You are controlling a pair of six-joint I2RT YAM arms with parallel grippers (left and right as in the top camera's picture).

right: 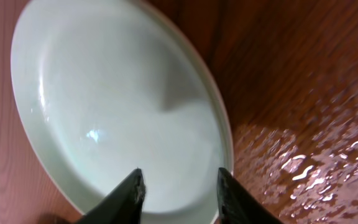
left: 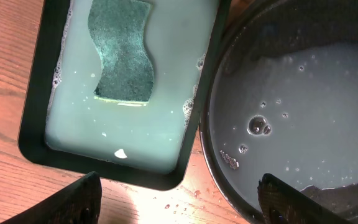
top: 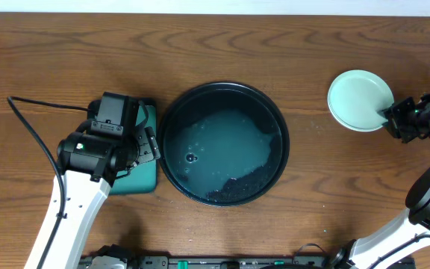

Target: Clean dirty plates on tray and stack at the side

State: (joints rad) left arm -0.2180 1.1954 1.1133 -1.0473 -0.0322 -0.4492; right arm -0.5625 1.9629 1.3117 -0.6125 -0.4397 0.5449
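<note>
My left arm point(top: 73, 194) rose from the near edge and bent over the rectangular dark green tray point(top: 146, 179) at the left of the brown wooden surface point(top: 215, 45). Its end effector point(left: 185, 202) pointed down with its jaws wide apart, holding nothing.

The overhead view hid most of that tray under the arm. The left wrist camera showed what it held: pale cloudy water and a wavy green sponge point(left: 123, 53) lying at the far end.

Just beside it sat the large round black tray point(top: 222, 86) with a raised rim. It carried a pool of milky teal liquid point(top: 222, 146) with a few bubbles, and no plate lay in it.

Well to the right, near the far edge, the pale mint green round plate point(top: 357, 97) lay flat on the surface. My right arm point(top: 424, 194) came in from the right edge, with its end effector point(top: 390, 116) at the plate's near right rim.

The right wrist camera showed the two fingers point(right: 132, 193) standing apart over the clean, glossy plate, not clamped on it. It also showed wet streaks point(right: 303, 155) on the wood beside the plate, which the overhead view did not show.
</note>
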